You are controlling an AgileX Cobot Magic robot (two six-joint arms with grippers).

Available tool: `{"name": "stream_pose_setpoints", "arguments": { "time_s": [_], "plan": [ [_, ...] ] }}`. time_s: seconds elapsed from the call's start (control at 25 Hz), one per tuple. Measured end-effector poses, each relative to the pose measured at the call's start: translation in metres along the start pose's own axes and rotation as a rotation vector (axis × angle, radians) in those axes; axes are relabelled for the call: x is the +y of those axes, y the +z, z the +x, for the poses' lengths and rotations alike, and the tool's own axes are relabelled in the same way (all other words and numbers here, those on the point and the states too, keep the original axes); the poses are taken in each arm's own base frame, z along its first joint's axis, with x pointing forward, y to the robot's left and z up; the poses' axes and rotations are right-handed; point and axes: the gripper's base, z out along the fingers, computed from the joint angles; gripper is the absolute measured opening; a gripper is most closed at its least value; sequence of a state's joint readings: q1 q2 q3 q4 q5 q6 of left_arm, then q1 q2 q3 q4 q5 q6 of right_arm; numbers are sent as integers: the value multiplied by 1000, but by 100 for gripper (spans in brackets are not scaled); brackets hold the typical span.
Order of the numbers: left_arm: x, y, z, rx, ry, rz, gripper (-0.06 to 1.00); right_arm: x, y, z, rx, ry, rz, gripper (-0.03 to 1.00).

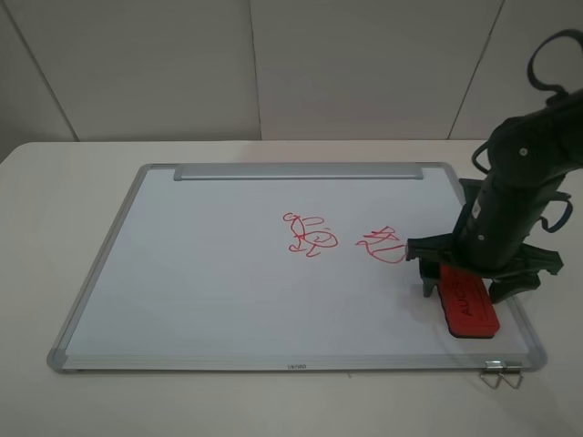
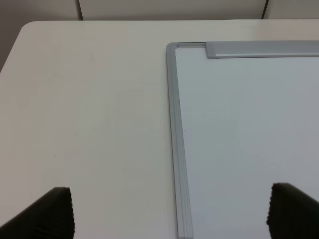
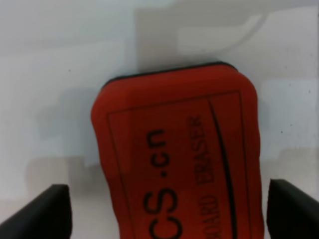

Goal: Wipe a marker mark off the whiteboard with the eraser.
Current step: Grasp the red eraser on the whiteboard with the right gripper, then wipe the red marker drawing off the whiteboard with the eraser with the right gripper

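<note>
The whiteboard (image 1: 200, 273) lies flat on the table. Near its middle is the marker mark (image 1: 310, 235), a thin red scribble of small loops. The red eraser (image 1: 469, 302) rests on the board's front right part, its black lettering filling the right wrist view (image 3: 174, 159). My right gripper (image 1: 466, 280) hangs open just over the eraser, a fingertip on each side (image 3: 172, 209) with a gap to each. Open as well, my left gripper (image 2: 172, 214) hovers over the board's far left frame (image 2: 174, 124) and is out of the exterior view.
A second red scribble (image 1: 383, 246) with one big oval loop sits between the marker mark and the eraser. A silver bar (image 1: 301, 171) runs along the board's far edge. A small wire clip (image 1: 501, 373) lies at the front right corner. White wall panels stand behind the table.
</note>
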State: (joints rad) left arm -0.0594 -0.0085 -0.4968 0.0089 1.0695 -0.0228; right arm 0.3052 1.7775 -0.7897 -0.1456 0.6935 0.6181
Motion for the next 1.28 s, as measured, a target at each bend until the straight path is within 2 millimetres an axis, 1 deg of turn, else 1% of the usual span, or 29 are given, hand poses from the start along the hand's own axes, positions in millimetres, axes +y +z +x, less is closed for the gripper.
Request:
{"name": "stream_pose_setpoints", "arguments": {
  "time_s": [0.08, 0.16, 0.24, 0.28, 0.8, 0.88, 1.04, 1.16, 1.28],
  "plan": [
    [0, 0, 0, 0, 0, 0, 77, 0, 1, 0, 2, 0, 1, 68],
    [0, 0, 0, 0, 0, 0, 77, 0, 1, 0, 4, -2, 4, 64],
    [0, 0, 0, 0, 0, 0, 77, -1, 1, 1, 8, -8, 14, 56],
    [0, 0, 0, 0, 0, 0, 77, -1, 1, 1, 9, -9, 16, 49],
    [0, 0, 0, 0, 0, 0, 77, -1, -1, -1, 3, -13, 17, 49],
    [0, 0, 0, 0, 0, 0, 77, 2, -8, -4, -16, -40, 16, 49],
    [0, 0, 0, 0, 0, 0, 77, 17, -40, -17, -34, -155, 33, 49],
    [0, 0, 0, 0, 0, 0, 77, 31, -67, -32, -85, -201, 7, 49],
    [0, 0, 0, 0, 0, 0, 77, 48, -85, -47, -115, -229, -57, 49]
  ]
}}
